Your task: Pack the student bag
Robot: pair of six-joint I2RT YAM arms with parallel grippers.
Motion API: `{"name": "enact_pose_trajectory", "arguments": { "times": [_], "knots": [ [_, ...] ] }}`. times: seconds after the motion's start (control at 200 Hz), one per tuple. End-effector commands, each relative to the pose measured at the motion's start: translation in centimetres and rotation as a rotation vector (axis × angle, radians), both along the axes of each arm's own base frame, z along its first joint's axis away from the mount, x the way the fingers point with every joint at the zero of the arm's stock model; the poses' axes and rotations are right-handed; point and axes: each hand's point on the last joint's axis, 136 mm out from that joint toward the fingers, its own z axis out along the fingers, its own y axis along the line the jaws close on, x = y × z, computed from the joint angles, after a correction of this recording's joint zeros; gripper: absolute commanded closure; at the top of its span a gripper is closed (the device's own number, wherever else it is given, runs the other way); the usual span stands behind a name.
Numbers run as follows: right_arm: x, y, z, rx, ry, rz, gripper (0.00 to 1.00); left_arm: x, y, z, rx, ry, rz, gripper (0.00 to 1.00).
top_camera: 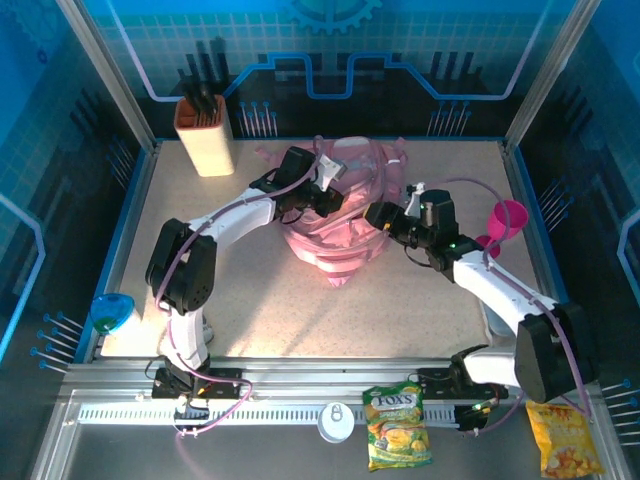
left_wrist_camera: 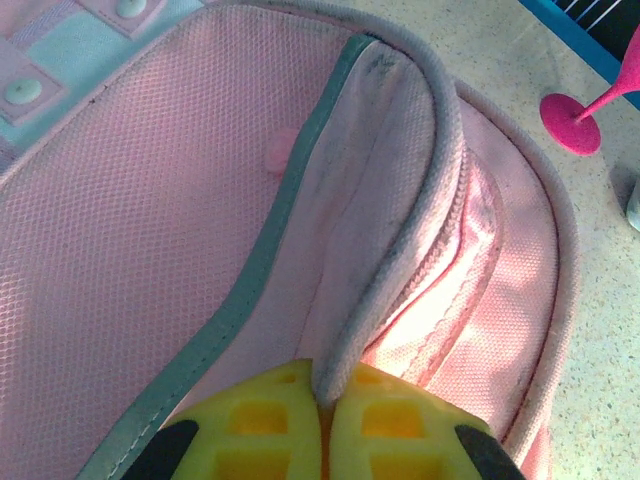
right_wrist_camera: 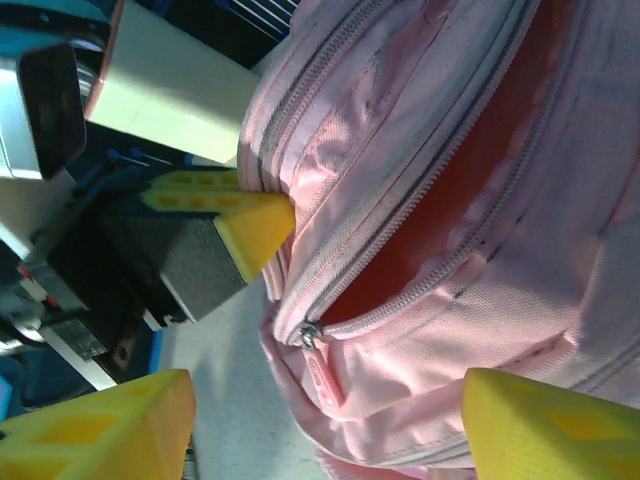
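The student bag (top_camera: 345, 240), soft and pink, lies in the middle of the table with its main zip partly undone, showing a dark red inside (right_wrist_camera: 470, 170). My left gripper (top_camera: 330, 198) is shut on the bag's grey-edged opening rim (left_wrist_camera: 400, 250), the yellow fingers (left_wrist_camera: 270, 420) pinching the fabric. My right gripper (top_camera: 378, 215) hangs open over the right part of the bag. Its yellow fingertips (right_wrist_camera: 110, 430) stand wide apart on either side of the zip slider (right_wrist_camera: 312, 335) and its pink pull tab, touching nothing. The left gripper's finger (right_wrist_camera: 255, 225) shows at the bag's edge.
A beige holder with dark utensils (top_camera: 205, 135) stands at the back left. A pink goblet (top_camera: 505, 222) lies right of the bag. A blue bowl (top_camera: 112, 312) sits at the left edge. In front lie a Fox's sweets bag (top_camera: 397, 428), an orange snack bag (top_camera: 565, 440) and a white can (top_camera: 336, 420).
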Motion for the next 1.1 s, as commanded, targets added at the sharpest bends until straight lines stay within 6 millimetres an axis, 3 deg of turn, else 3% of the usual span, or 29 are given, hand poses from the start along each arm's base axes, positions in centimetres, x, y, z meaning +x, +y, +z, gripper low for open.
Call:
{"name": "enact_pose_trajectory", "arguments": {
  "times": [0.0,0.14,0.17,0.36,0.725,0.81,0.936,1.096],
  "knots": [
    [1.4,0.2,0.1,0.168,0.143,-0.073,0.26,0.4,0.3,4.6,-0.07,-0.115,-0.005,0.98],
    [3.1,1.2,-0.1,0.198,0.165,-0.051,0.28,-0.3,0.3,4.2,-0.07,-0.107,-0.03,0.98],
    [3.9,1.5,1.1,0.209,0.139,-0.045,0.29,-0.4,0.3,4.2,-0.071,-0.104,-0.035,0.97],
    [5.2,1.7,1.9,0.222,0.11,-0.061,0.34,-1.0,0.2,3.6,-0.064,-0.088,-0.055,0.97],
    [7.0,2.3,0.4,0.24,0.204,-0.097,0.31,-2.1,-0.3,3.5,-0.075,-0.079,-0.108,0.91],
    [7.8,3.0,0.6,0.242,0.209,-0.084,0.3,-2.5,-0.1,3.2,-0.069,-0.071,-0.107,0.85],
    [8.4,4.0,-0.2,0.22,0.245,-0.067,0.31,-3.0,1.2,3.3,-0.079,-0.071,-0.017,0.68],
    [8.4,5.0,-1.8,0.203,0.293,-0.042,0.48,-4.4,3.3,3.2,-0.122,0.003,0.146,0.56]
  ]
}}
